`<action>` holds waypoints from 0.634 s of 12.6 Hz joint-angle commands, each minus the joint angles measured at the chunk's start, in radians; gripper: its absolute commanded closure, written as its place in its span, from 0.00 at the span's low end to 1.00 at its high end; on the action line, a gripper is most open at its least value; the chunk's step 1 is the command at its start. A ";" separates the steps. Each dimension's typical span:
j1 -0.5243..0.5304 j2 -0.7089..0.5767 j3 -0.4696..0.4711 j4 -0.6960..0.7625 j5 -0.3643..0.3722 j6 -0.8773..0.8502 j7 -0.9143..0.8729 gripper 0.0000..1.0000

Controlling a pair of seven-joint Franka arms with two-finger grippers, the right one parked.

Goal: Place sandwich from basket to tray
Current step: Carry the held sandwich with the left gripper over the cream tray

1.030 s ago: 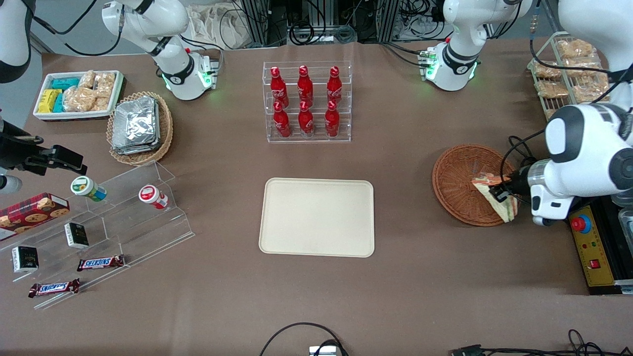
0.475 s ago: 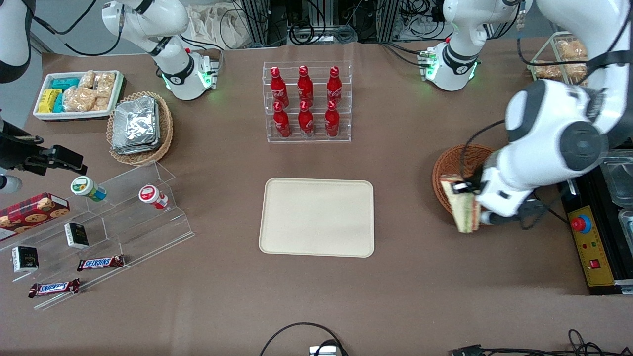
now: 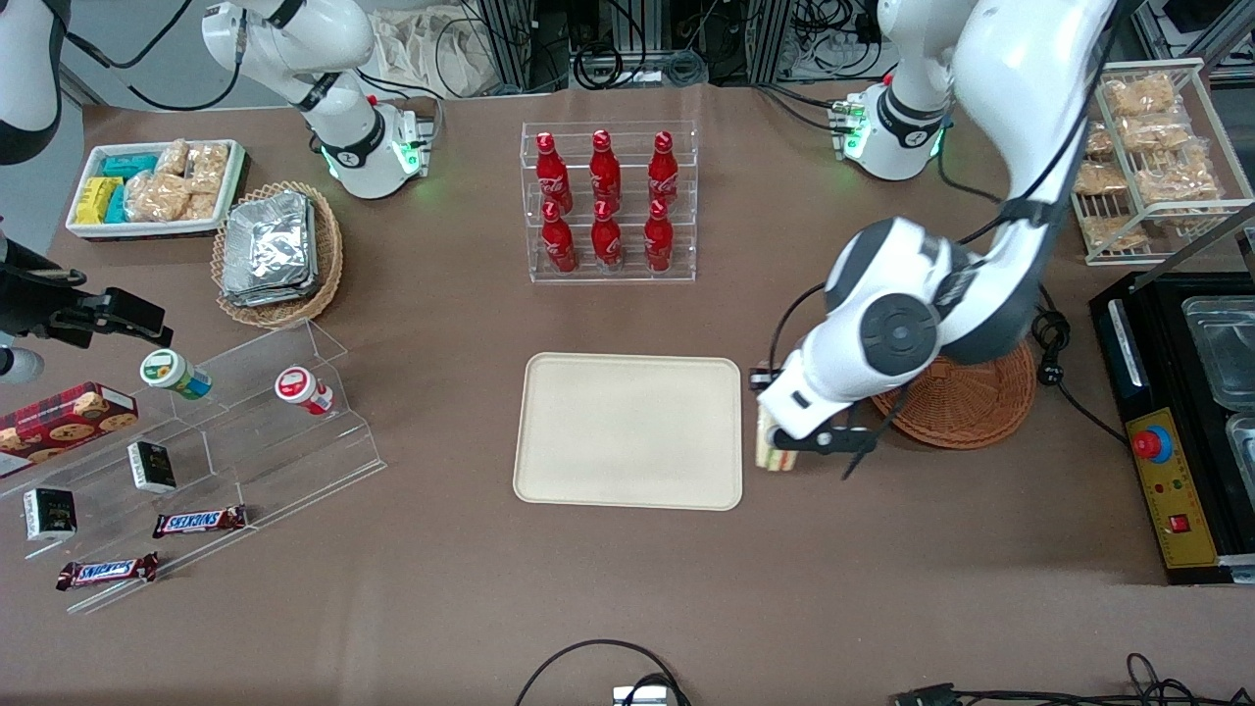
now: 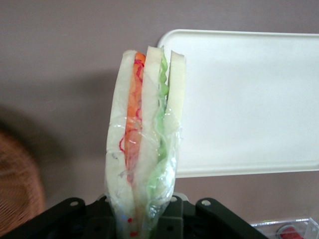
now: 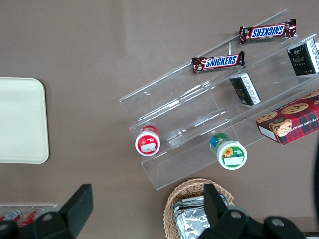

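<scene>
The cream tray point(image 3: 627, 431) lies bare — the wicker basket point(image 3: 971, 402) sits near it. Just beside the tray's edge, the gripper point(image 3: 775, 453) clenches the wrapped sandwich point(image 4: 144, 149) upright, above the table — released here, it would likely miss the tray.

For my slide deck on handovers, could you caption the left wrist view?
Gripper shut on a plastic-wrapped sandwich, held upright above the table beside the cream tray.

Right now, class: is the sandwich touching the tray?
Apart. In the left wrist view, the sandwich hangs from the gripper, with the tray's edge showing behind it.
</scene>
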 commanded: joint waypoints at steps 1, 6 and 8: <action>-0.053 0.097 0.003 0.043 0.021 0.086 0.019 1.00; -0.133 0.195 0.007 0.034 0.029 0.203 -0.107 0.93; -0.142 0.215 0.010 0.033 0.029 0.204 -0.176 0.73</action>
